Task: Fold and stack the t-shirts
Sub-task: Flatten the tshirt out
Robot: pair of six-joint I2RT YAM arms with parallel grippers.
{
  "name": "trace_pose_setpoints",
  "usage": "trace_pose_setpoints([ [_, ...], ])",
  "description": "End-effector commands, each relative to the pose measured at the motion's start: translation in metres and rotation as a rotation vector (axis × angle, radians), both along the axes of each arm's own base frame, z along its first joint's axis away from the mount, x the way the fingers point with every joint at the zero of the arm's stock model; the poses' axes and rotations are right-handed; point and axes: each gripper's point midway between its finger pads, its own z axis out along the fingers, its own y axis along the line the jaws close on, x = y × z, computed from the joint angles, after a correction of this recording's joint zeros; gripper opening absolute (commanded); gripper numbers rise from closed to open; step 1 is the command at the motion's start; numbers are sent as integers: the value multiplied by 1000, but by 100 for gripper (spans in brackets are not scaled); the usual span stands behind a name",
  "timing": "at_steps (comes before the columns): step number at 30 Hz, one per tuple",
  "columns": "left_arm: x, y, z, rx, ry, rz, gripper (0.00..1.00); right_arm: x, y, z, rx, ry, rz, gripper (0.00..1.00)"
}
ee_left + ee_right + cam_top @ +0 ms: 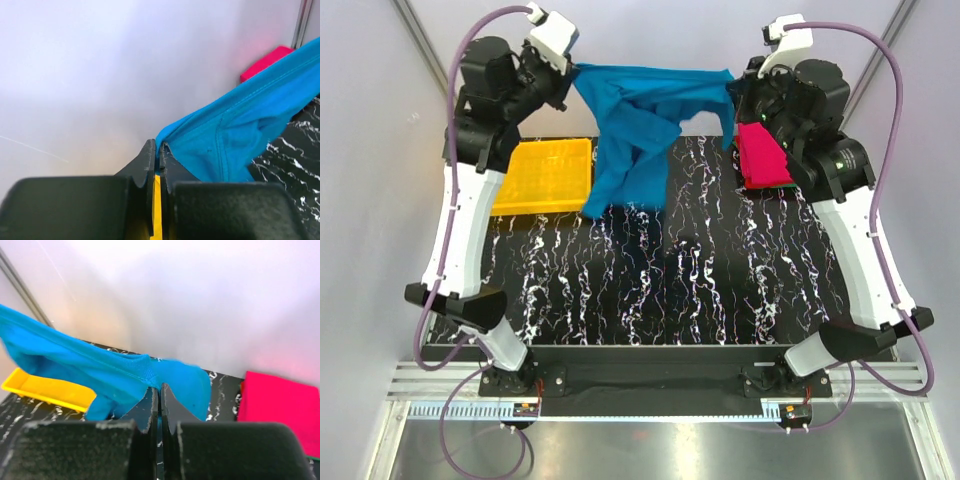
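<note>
The teal-blue t-shirt (635, 130) hangs stretched in the air between both grippers at the back of the table, its lower part drooping onto the black mat. My left gripper (570, 75) is shut on its left end (210, 145). My right gripper (735, 90) is shut on its right end (125, 372). The magenta-pink folded shirt (762, 155) lies at the back right on top of a dark green one (782, 185), of which only an edge shows. The pink shirt also shows in the left wrist view (265, 61) and the right wrist view (280, 405).
A yellow plastic tray (545, 175) sits at the back left on the black marbled mat (650, 290). White walls close in the back and sides. The arm bases stand at the near edge.
</note>
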Motion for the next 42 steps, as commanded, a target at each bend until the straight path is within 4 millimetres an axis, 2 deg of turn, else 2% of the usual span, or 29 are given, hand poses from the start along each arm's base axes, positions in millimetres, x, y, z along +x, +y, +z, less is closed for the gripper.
trace_pose_setpoints([
  [1,-4,46,27,17,-99,180,0,12,-39,-21,-130,23,-171,0],
  [2,1,45,2,52,-53,174,0,10,-41,-24,-139,21,-175,0],
  [3,-9,47,2,84,-67,166,0,11,-42,-32,-144,32,-181,0],
  [4,-9,47,-12,110,-46,157,0,16,-40,-54,-162,67,-185,0],
  [5,-10,49,-41,162,4,151,0,12,-43,-60,-155,73,-191,0],
  [6,-11,50,-55,186,29,147,0,15,-41,-83,-168,108,-190,0],
  [8,-14,49,-97,248,102,111,0,13,-46,-95,-156,123,-213,0],
  [9,-28,48,-105,262,129,77,0,15,-45,-113,-169,150,-215,0],
  [11,-50,29,-126,277,186,-68,0,19,-48,-131,-170,176,-241,0],
  [12,-68,16,-132,283,215,-146,0,24,-49,-151,-166,195,-256,0],
  [14,-84,4,-153,282,275,-194,0,32,-52,-174,-159,230,-279,0],
  [16,-103,-23,-176,301,329,-292,0,39,-58,-196,-123,266,-310,0],
  [18,-114,-48,-207,320,406,-363,0,46,-75,-211,-65,292,-365,0],
  [19,-129,-70,-218,347,433,-435,0,48,-82,-222,-30,312,-392,0],
  [20,-130,-85,-230,362,470,-471,0,51,-102,-227,-7,321,-442,0],
  [22,-150,-120,-239,376,511,-582,0,52,-122,-246,48,347,-506,0],
  [23,-148,-138,-244,375,540,-613,2,53,-135,-254,70,360,-541,0],
  [26,-174,-185,-260,429,589,-753,41,54,-177,-284,125,423,-669,0],
  [27,-195,-196,-267,464,619,-816,96,50,-198,-294,133,457,-732,23],
  [29,-213,-208,-268,461,645,-906,99,46,-225,-312,200,514,-834,68],
  [30,-219,-208,-265,440,661,-931,99,40,-252,-316,239,537,-904,84],
  [31,-220,-209,-260,414,655,-941,99,35,-261,-320,279,569,-939,95],
  [32,-220,-202,-253,394,647,-921,99,33,-267,-321,297,583,-941,95],
  [35,-175,-174,-247,345,569,-705,99,30,-269,-306,279,575,-914,96],
  [36,-145,-161,-244,310,524,-608,99,26,-265,-306,279,599,-899,96],
  [38,-113,-133,-272,338,559,-408,95,22,-242,-306,330,640,-796,86],
  [39,-99,-122,-282,357,563,-340,92,11,-230,-323,338,697,-762,82],
  [41,-85,-103,-320,427,613,-228,85,-4,-207,-332,367,745,-705,72],
  [42,-78,-97,-329,427,621,-204,84,-19,-201,-351,365,803,-718,71],
])
